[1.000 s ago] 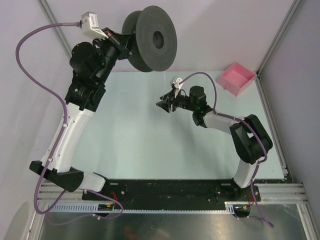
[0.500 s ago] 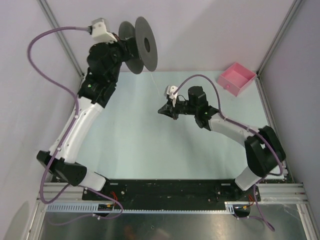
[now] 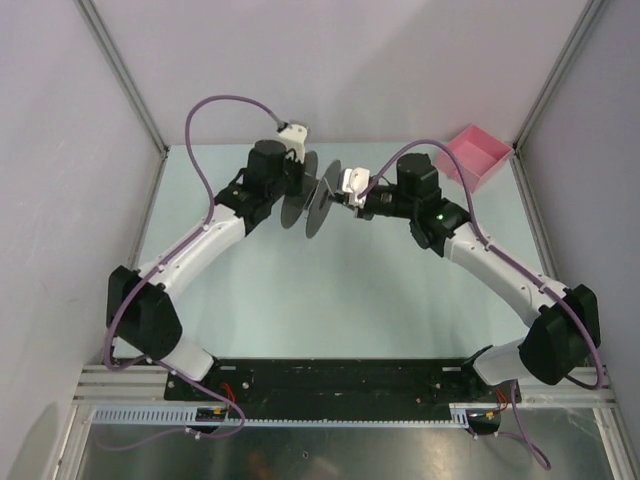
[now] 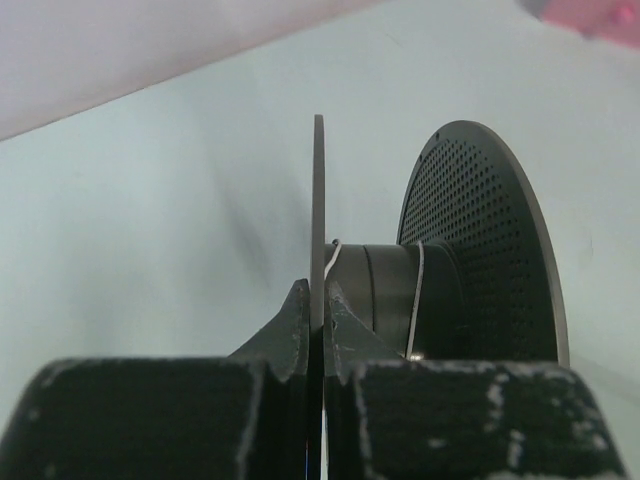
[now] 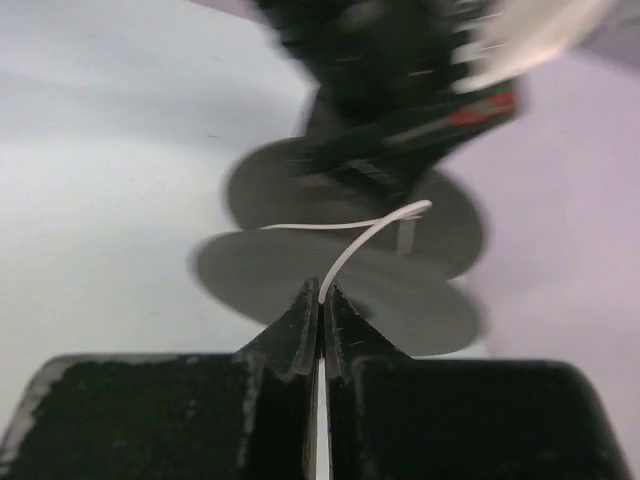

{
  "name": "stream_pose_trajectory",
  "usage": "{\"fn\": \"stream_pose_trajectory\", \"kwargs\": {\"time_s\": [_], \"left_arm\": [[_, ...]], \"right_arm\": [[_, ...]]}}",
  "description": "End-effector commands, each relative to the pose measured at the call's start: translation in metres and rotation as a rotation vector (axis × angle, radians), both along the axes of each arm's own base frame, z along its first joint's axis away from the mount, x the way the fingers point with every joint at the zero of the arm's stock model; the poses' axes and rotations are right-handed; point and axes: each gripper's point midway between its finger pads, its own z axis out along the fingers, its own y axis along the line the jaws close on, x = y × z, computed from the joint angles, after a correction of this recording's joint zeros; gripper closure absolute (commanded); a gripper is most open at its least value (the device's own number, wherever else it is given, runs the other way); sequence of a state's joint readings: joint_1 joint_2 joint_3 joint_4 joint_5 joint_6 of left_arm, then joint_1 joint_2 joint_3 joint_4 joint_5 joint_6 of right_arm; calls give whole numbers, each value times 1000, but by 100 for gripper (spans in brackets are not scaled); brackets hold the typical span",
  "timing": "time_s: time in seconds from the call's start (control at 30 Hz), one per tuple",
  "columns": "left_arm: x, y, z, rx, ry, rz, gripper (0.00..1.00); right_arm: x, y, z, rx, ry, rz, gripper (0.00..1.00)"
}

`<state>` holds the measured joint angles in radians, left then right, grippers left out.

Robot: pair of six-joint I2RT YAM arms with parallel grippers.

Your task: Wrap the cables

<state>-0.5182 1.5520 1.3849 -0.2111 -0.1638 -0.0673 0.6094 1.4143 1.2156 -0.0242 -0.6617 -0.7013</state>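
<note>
Jaws of right gripper (image 5: 321,296) pinch the hair-fine whitish wire (image 5: 355,240), which leads straight ahead to the core of the dark grey plastic spool (image 5: 270,275); left gripper (image 4: 320,300) jaws clamp one spool flange edge-on.

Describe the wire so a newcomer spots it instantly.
Over the pale green table, the two arms meet at a dark grey spool, held by its flange in the left gripper. The wire is the hair-fine white strand running from the spool to the shut right gripper. The purple cables along the arms are far thicker.
</note>
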Motion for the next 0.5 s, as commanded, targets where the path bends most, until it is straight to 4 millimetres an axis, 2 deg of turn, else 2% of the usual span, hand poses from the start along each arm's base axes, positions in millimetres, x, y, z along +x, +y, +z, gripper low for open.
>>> {"fn": "stream_pose_trajectory", "kwargs": {"time_s": [0.0, 0.1, 0.27, 0.37, 0.47], "left_arm": [[-40, -31, 61, -4, -211, -306, 100], [-64, -38, 55, 17, -220, -432, 100], [-97, -40, 52, 25, -244, -581, 100], [-108, -36, 63, -21, -252, -616, 100], [-112, -29, 86, -91, -263, -622, 100]], "right_arm": [[38, -24, 54, 24, -176, -138, 100], [61, -36, 73, 52, -221, -209, 100], [98, -66, 78, 59, -226, -306, 100], [115, -86, 72, 52, -211, -358, 100], [131, -105, 60, 40, -171, -411, 100]]}}
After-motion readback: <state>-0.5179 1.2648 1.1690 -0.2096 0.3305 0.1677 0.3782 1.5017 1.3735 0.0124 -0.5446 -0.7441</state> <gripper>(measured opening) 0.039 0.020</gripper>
